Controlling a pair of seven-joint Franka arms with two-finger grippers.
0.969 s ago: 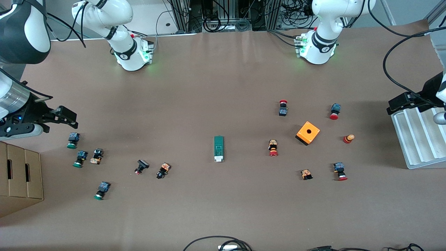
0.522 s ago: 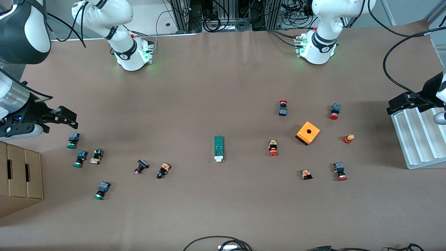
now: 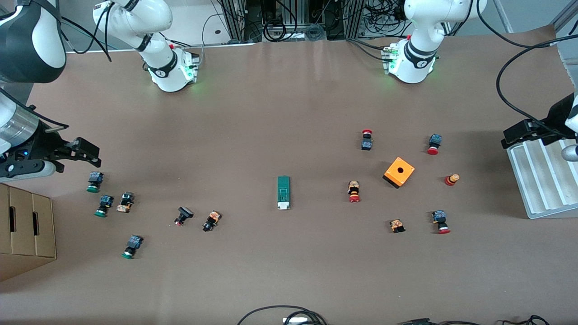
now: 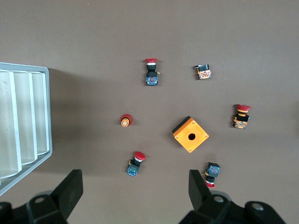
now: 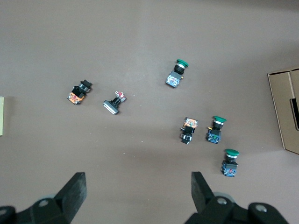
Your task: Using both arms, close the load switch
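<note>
Nothing on the table has shifted since the earlier front views; every item lies where it lay a second ago, and neither arm has moved.

Nearest the front camera, a green-capped button (image 3: 131, 246) lies toward the right arm's end of the table, with a red-capped button (image 3: 440, 222) and a small orange-and-black part (image 3: 397, 225) toward the left arm's end. A little farther from the camera, the load switch (image 3: 283, 192) lies flat in the middle of the table between the two groups of buttons, well apart from both grippers, its long side running toward the robots' bases and its white end nearest the camera. Nothing touches it. The orange box (image 3: 399, 172) with its round hole sits farther still, toward the left arm's end, with more red-capped buttons around it.

The right gripper (image 3: 83, 151) hangs above the table at the right arm's end, over the spot just beside a green-capped button (image 3: 94, 181) and near the cardboard box (image 3: 27, 230). Its wrist view shows the fingers (image 5: 74, 189) spread wide with nothing between them. The left gripper (image 4: 133, 193) hovers over the white ridged tray (image 3: 542, 180) at the left arm's end; its fingers (image 4: 70, 189) are likewise spread wide and empty. Both arms are waiting, unchanged from before.
</note>
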